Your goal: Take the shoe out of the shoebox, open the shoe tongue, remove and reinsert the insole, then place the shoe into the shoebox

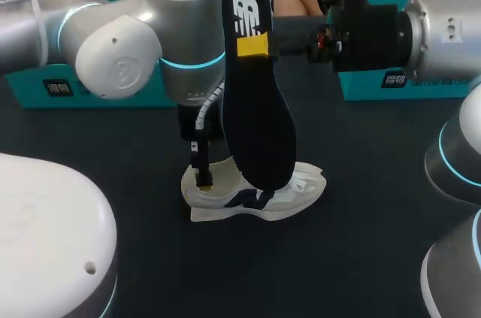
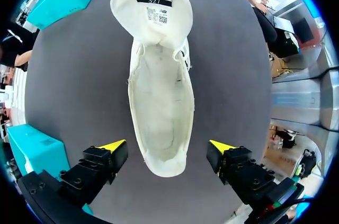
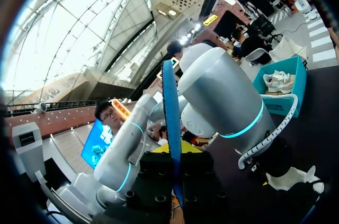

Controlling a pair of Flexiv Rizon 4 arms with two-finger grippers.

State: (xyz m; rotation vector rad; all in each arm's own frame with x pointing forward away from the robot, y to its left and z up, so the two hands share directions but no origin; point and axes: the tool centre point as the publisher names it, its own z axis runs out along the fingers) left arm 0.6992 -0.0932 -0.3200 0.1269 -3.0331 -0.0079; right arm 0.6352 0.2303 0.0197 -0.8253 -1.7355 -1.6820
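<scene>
The right tool (image 1: 252, 45) is clenched on a dark insole (image 1: 259, 115), yellow tips pinching it near the heel end, and holds it upright in the air above the bench (image 1: 353, 250). The right wrist view shows the insole (image 3: 170, 102) edge-on, rising from between the closed fingers of that tool (image 3: 172, 152). Below it, the left tool (image 2: 168, 145) hangs released over a white shoe (image 2: 159, 102), its fingers (image 2: 114, 145) spread wide to either side of the heel and touching neither side. The shoe (image 1: 255, 196) stands on its sole mid-bench, navy mark on its side, tongue (image 2: 152, 12) folded forward and the pale inside laid bare. Teal shoeboxes (image 1: 417, 85) line the bench's far edge.
</scene>
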